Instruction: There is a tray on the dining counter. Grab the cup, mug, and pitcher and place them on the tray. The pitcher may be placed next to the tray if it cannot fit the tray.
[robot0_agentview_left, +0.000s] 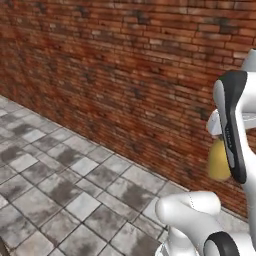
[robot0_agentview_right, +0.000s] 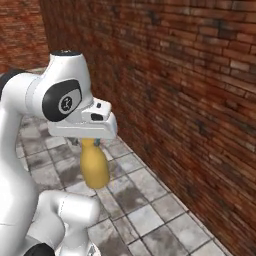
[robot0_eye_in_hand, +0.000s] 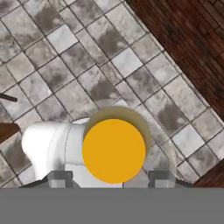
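While the brick wall fills the right of the right base view, the pitcher hangs at lower centre, pinched at its neck by the gripper. It is judged rigid, smooth and bottom-heavy, so the narrow neck is the best hold.

Red-brown brick wall, mortar lines dark, patches of soot-like staining across the courses. Meets a floor of grey stone tiles, square and mottled, dark grey grout between. In the right base view, wall running away into a dim corner at upper left. Even, flat light, no sharp shadows on the tiles.
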